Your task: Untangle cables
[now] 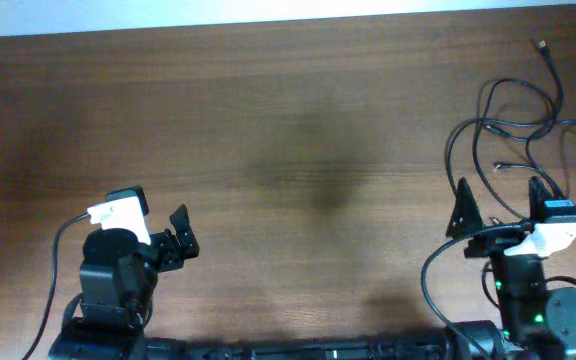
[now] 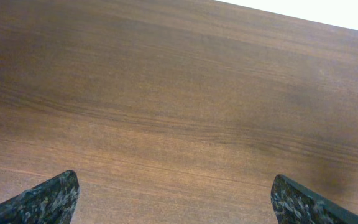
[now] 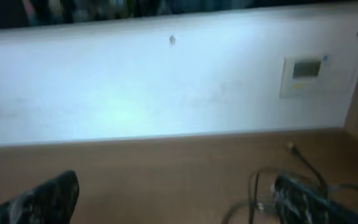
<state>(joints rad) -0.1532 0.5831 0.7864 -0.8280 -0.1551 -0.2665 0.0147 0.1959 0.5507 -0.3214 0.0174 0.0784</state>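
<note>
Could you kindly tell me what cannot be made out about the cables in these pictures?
- Overhead: the cables run off the right edge; too thin to tell which crosses over which.
- Right wrist: blurred; a finger of the right hand covers part of the pile, the bottom edge cuts the rest.
- Left wrist: no cables in view, only table.

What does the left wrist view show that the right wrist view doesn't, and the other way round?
Left wrist only: the left end effector over plain wood, with no cables in sight. Right wrist only: the cables by the right end effector, a white wall behind the table edge, and a small wall panel. Both: the brown table and dark speckled fingers set wide apart, holding nothing.
</note>
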